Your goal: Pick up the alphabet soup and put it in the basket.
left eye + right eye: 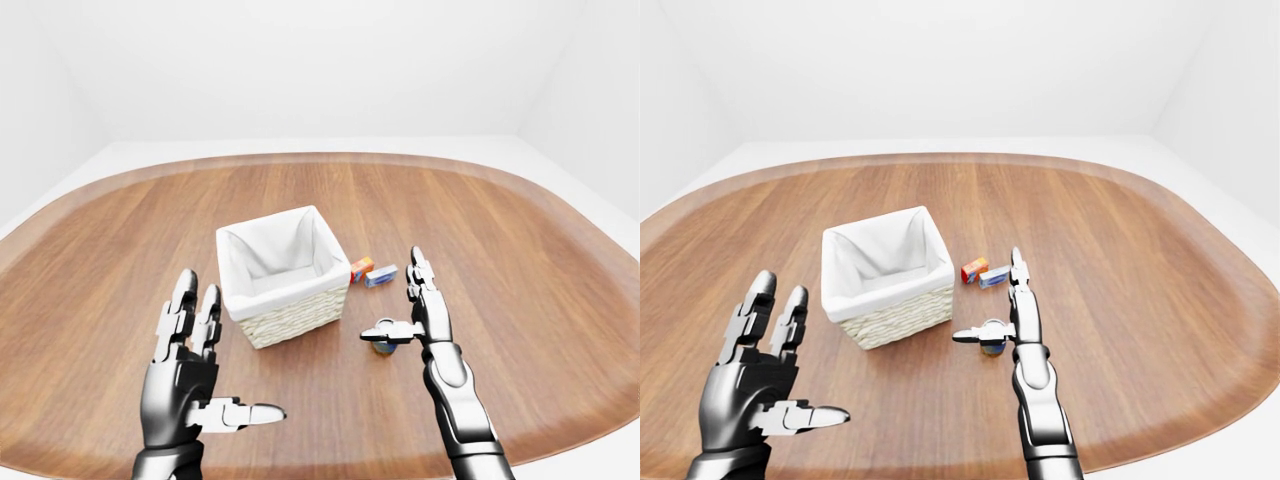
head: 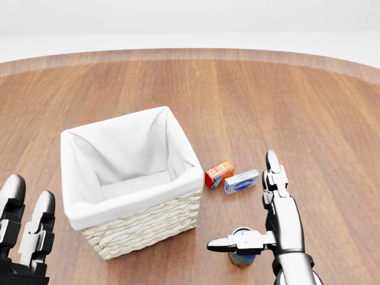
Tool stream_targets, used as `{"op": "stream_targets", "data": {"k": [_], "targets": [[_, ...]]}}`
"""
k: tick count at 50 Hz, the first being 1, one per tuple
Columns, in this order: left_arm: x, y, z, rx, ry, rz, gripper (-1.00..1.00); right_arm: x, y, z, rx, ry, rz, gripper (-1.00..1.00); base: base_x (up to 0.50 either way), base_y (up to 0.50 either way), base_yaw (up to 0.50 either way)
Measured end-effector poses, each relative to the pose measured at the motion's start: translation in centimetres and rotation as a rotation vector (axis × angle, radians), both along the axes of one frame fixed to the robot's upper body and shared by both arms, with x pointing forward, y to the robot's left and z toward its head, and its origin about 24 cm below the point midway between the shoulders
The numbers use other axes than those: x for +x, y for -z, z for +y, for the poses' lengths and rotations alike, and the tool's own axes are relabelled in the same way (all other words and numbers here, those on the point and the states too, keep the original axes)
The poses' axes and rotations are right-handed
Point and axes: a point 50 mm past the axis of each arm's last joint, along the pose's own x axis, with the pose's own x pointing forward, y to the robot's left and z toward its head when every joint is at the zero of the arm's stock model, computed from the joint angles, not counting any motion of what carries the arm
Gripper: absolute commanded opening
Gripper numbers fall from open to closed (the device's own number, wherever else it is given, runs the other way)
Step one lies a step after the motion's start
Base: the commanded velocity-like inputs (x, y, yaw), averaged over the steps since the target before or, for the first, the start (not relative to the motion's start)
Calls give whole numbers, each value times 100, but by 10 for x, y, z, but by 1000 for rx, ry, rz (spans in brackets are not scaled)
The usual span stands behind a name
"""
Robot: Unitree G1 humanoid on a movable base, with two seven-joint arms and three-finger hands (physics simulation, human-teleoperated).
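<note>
The alphabet soup can [image 2: 241,259] stands upright on the wooden table [image 2: 309,107], at the bottom of the head view, to the right of the basket. My right hand [image 2: 241,200] is open; its thumb lies across the can's top and its fingers point up past it, not closed round it. The wicker basket [image 2: 142,228] with a white cloth liner stands at the middle left, and I see nothing inside it. My left hand [image 1: 235,345] is open and empty, fingers up, to the lower left of the basket.
A small red-orange box [image 2: 219,174] and a blue-white box [image 2: 241,181] lie side by side just right of the basket, above the can. The table's curved edge runs across the upper part of the left-eye view [image 1: 560,440]. White floor and walls surround it.
</note>
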Motion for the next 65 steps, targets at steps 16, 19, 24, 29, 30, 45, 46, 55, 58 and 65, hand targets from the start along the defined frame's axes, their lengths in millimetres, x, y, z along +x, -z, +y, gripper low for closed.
{"op": "stream_targets", "data": {"k": [16,19,24,29,30,45,46,55,58,65], "targets": [[2,1,-1,12,8,6,100,5,10,1,-18,13,23,100,0,0,0],[3,0,-1,12,8,1,100,7,14,-1,-19,17,43,100,0,0,0],[4,-1,-1,13,7,-5,100,12,26,-4,-29,31,100,100,0,0,0],[5,-1,-1,16,5,-6,100,17,46,-9,-55,57,195,100,0,0,0],[5,-1,-1,16,5,-7,100,18,50,-10,-60,62,215,100,0,0,0],[8,-1,-1,20,-1,-11,100,22,86,-18,-121,110,406,100,0,0,0],[8,-1,-1,21,-1,-11,100,22,87,-18,-124,111,417,100,0,0,0],[10,0,-2,24,-2,-10,100,23,98,-18,-153,121,489,100,0,0,0],[10,0,-2,24,-2,-9,100,23,100,-18,-161,122,505,100,0,0,0],[10,0,-2,24,-2,-8,100,23,104,-17,-175,124,528,100,0,0,0]]}}
